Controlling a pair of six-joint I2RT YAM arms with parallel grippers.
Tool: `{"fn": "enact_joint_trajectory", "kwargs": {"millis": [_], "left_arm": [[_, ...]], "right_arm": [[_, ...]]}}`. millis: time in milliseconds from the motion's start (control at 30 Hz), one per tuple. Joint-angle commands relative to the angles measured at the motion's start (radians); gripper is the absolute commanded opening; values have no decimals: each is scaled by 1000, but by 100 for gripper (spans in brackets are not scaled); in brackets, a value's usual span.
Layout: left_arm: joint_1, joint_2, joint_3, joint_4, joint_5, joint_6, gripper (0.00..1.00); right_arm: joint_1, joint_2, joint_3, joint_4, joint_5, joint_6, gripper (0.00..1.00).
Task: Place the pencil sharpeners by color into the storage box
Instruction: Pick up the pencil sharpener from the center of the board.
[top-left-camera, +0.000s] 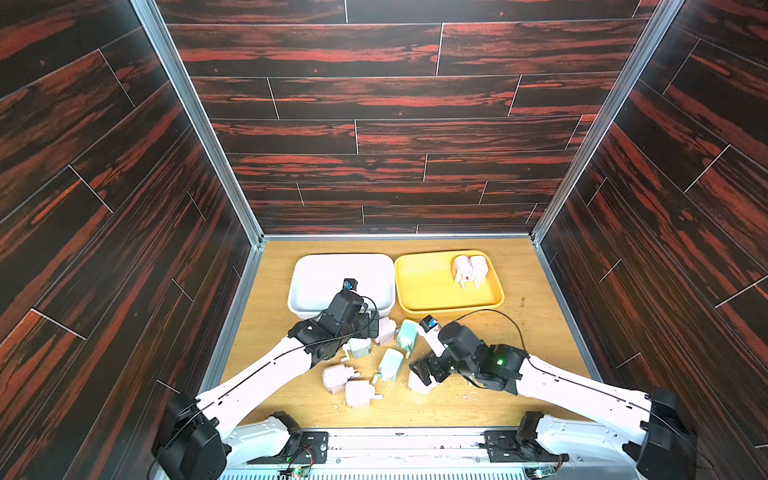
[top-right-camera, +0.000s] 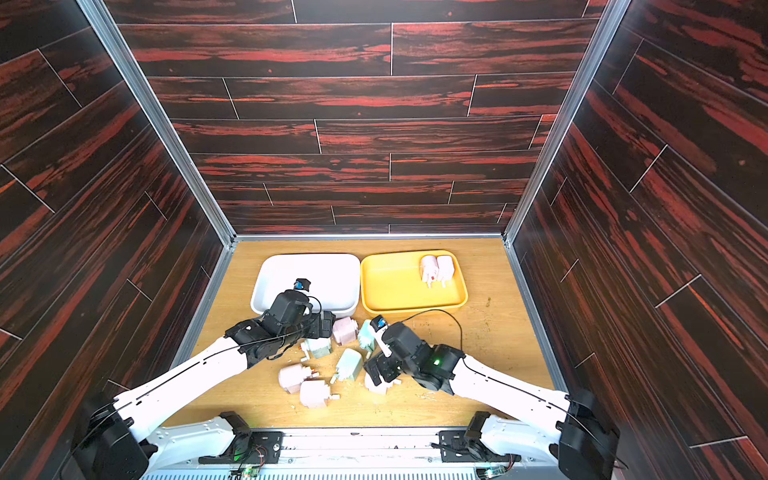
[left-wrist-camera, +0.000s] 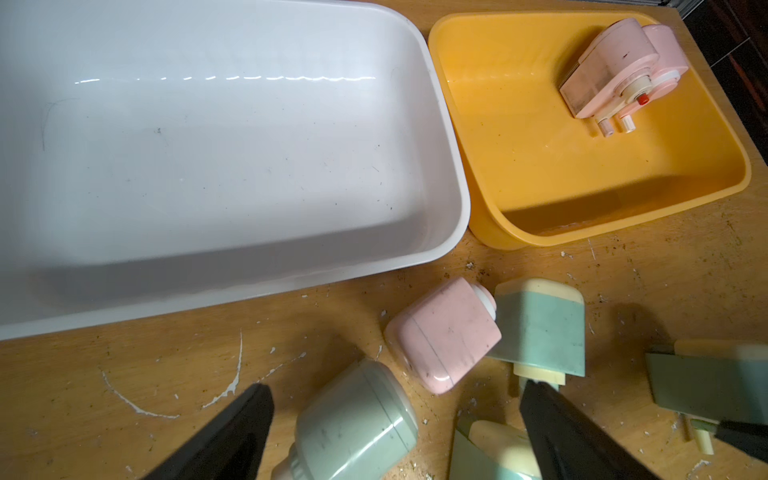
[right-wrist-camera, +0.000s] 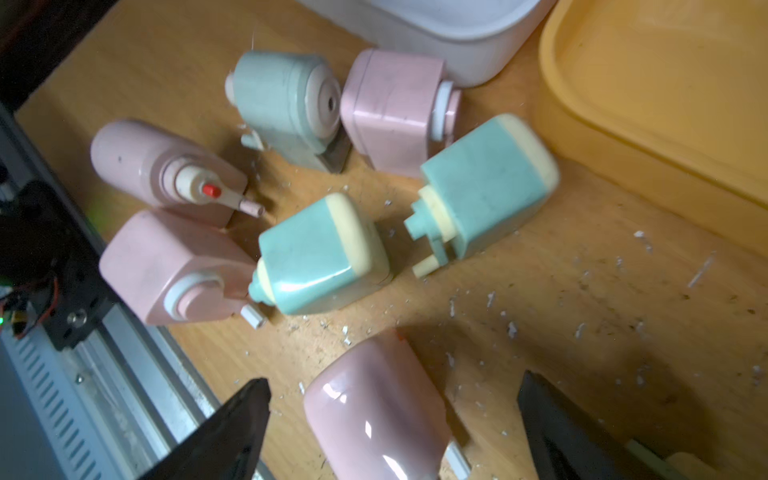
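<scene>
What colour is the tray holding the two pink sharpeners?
Yellow-orange, clearest in the left wrist view: tray, sharpeners.

Light from above is bright on the wooden table (top-left-camera: 540, 332), glare streaks the white bin (left-wrist-camera: 232, 77), the right wrist view is softly motion-blurred, and both top views bend wide-angle at their dim edges

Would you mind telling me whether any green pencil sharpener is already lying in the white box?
No, in the left wrist view the white box holds nothing, and the green pencil sharpener nearest it lies on the table.
</scene>
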Motion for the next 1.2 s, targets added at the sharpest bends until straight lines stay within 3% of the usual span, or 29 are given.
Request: {"fn": "enact_joint_trajectory", "kwargs": {"millis": [0, 400, 567, 800, 1000, 1167], "left_arm": [[-4, -17, -21, -36, -25, -15, 100], [-5, 17, -22, -13, -39, -39, 100], [-4, 17, -21, -15, -11, -43, 100], [-4, 20, -20, -21, -17, -44, 100], [-4, 22, -20, -21, -18, -43, 100], [-4, 24, -22, -21, -21, -41, 100]], "right_arm": [[30, 11, -18, -26, -66, -19, 98], [81, 139, -22, -27, 2, -6, 94], [83, 157, -26, -51, 71, 32, 87], [83, 141, -46, -48, 68, 53, 75], [83, 141, -39, -63, 97, 77, 59], [83, 138, -32, -77, 110, 82, 37]]}}
